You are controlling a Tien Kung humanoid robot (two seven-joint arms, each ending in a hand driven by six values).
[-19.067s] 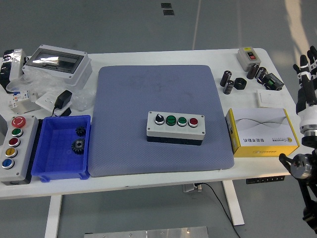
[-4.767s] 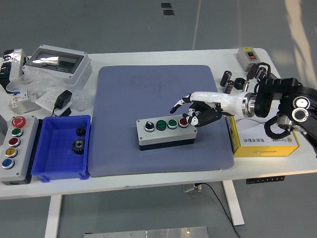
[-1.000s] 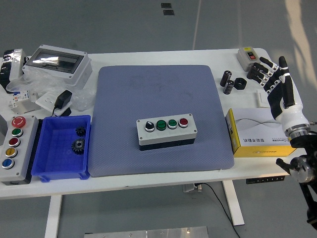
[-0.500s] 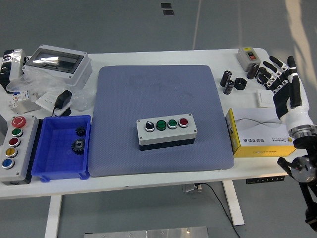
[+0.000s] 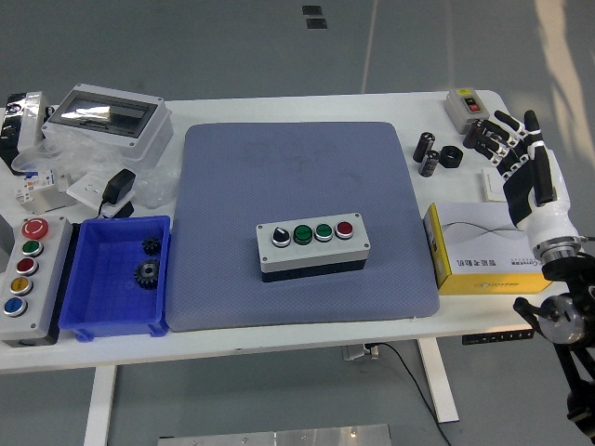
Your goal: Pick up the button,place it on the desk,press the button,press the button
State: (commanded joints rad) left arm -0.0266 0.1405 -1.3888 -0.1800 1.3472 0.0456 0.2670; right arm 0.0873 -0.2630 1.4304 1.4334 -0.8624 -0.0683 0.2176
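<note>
A grey button box [image 5: 313,246] with a black knob, two green buttons and a red button lies on the blue-grey mat [image 5: 297,177], a little in front of its middle. My right hand [image 5: 521,163] is raised at the table's right edge, well away from the box, fingers spread and holding nothing. The left arm is out of sight.
A yellow and white carton [image 5: 493,249] lies right of the mat. Black cylinders [image 5: 428,153] and a small switch box [image 5: 466,106] sit at the back right. At the left are a blue bin [image 5: 116,279] with gears, a tall button station [image 5: 28,279] and a clear-lidded enclosure [image 5: 107,116].
My right hand withdrew from the button box to the right edge and has shifted slightly left and down in the last half second. The box sits a little left of its first position.
</note>
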